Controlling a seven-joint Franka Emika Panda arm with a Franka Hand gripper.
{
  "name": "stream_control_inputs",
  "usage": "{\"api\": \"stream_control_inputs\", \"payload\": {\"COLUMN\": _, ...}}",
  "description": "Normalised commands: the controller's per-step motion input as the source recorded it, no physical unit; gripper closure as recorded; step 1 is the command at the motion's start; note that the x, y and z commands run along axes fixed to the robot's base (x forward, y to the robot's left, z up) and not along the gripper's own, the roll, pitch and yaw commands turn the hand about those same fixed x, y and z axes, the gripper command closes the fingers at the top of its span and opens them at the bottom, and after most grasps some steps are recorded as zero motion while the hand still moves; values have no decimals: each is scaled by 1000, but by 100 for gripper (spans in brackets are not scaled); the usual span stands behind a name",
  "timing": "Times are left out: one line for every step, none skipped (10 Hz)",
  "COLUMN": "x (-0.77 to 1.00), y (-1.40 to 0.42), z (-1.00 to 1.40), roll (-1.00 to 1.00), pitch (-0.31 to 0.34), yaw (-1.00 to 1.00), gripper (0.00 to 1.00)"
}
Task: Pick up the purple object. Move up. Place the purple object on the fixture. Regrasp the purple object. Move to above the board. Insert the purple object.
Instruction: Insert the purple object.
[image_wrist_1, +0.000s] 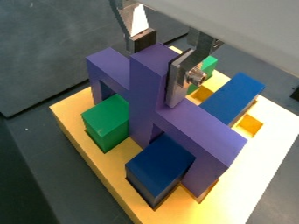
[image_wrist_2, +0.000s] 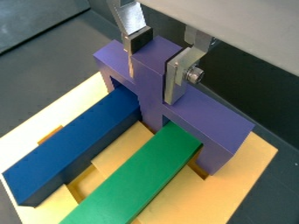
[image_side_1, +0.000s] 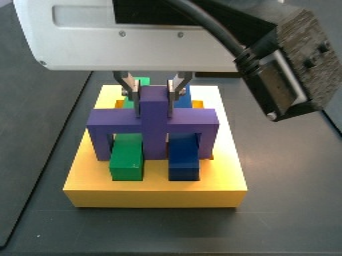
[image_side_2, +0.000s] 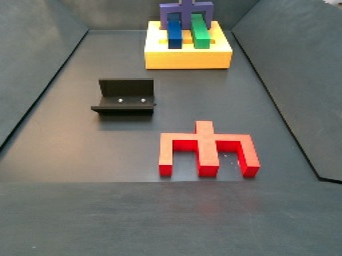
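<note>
Gripper (image_wrist_2: 162, 54) clamps the purple object's (image_wrist_2: 176, 118) raised tab — the piece sits astride the green bar (image_wrist_2: 138, 180) and blue bar (image_wrist_2: 73, 144) on the board (image_side_1: 154, 190). Well apart on the floor: fixture (image_side_2: 124, 98), red block (image_side_2: 206, 154).

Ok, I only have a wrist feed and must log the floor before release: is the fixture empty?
Observer: Yes, the fixture stands empty on the floor, apart from the board.
Operator: Anything else down there?
Observer: A red piece lies flat, nearer that side camera than the fixture.
Operator: Is the purple object level?
Observer: Looks so in a side view: both its legs reach the board, with the gripper above, jaws flanking its tab.
</note>
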Motion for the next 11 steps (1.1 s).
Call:
{"api": "stream_control_inputs", "payload": {"x": 11, "y": 0, "z": -66, "roll": -53, "pitch": -3, "yaw": 0, "gripper": 100}}
{"api": "stream_control_inputs", "payload": {"x": 106, "y": -37, "z": 0, "roll": -50, "pitch": 0, "yaw": -14, "gripper": 100}}
{"api": "stream_control_inputs", "payload": {"x": 97, "y": -154, "z": 0, "roll": -21, "pitch": 0, "yaw": -111, "gripper": 100}}
{"api": "stream_control_inputs", "payload": {"x": 77, "y": -154, "z": -20, "roll": 0, "pitch": 0, "yaw": -117, "gripper": 100}}
{"api": "stream_control_inputs", "payload": {"x": 126, "y": -11, "z": -211, "roll": 73, "pitch": 0, "yaw": -157, "gripper": 100}}
{"api": "stream_control_inputs", "payload": {"x": 94, "y": 0, "z": -203, "roll": 116, "pitch": 0, "yaw": -171, "gripper": 100}}
{"api": "stream_control_inputs", "payload": {"x": 0, "y": 0, "z": -166, "roll": 141, "pitch": 0, "yaw": -157, "gripper": 100}}
{"api": "stream_control_inputs", "payload": {"x": 0, "y": 6, "z": -100, "roll": 109, "pitch": 11, "yaw": -57, "gripper": 100}}
{"api": "stream_control_inputs", "payload": {"x": -66, "y": 0, "z": -6, "roll": 69, "pitch": 6, "yaw": 0, "gripper": 100}}
{"api": "stream_control_inputs", "payload": {"x": -20, "y": 0, "z": -3, "roll": 26, "pitch": 0, "yaw": 3, "gripper": 100}}
{"api": "stream_control_inputs", "payload": {"x": 0, "y": 43, "z": 0, "roll": 30, "pitch": 0, "yaw": 160, "gripper": 100}}
